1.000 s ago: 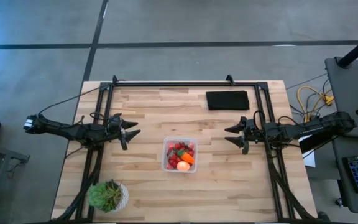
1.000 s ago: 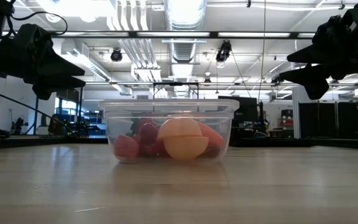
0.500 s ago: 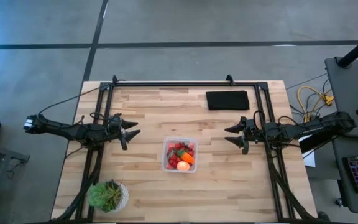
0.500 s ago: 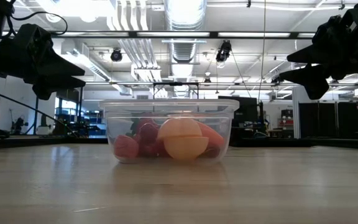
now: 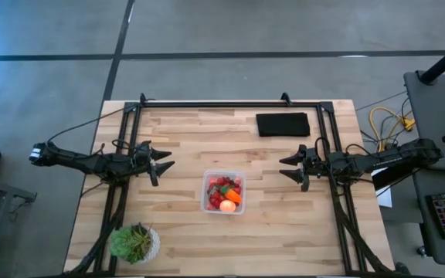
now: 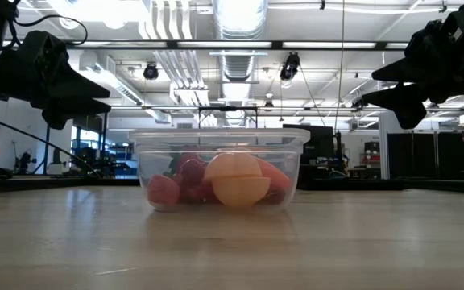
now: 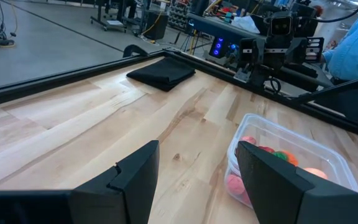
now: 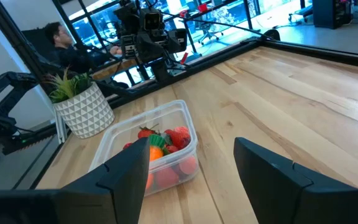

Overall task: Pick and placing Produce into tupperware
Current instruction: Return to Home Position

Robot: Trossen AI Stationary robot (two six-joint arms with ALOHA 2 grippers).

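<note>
Robotics lab, exposed ceiling ducts point(image 6: 240, 14), concrete floor point(image 5: 246, 27), cluttered equipment benches point(image 7: 224, 30)

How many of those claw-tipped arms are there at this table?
2. The left gripper hangs open left of the tupperware, the right gripper hangs open to its right. Both are empty.

One pale wooden table point(image 5: 184, 139) carries one clear square plastic container point(image 5: 204, 193), one flat black rectangular pad point(image 5: 283, 124) and one leafy green plant in a white patterned pot point(image 5: 133, 242). The container holds one round pink-orange fruit point(image 5: 228, 206), one orange carrot-like piece point(image 5: 234, 197) and several small red strawberry-like pieces point(image 5: 216, 200), packed too closely for an exact count. There are two dark two-finger grippers, the left gripper point(image 5: 163, 168) and the right gripper point(image 5: 282, 168).
</note>
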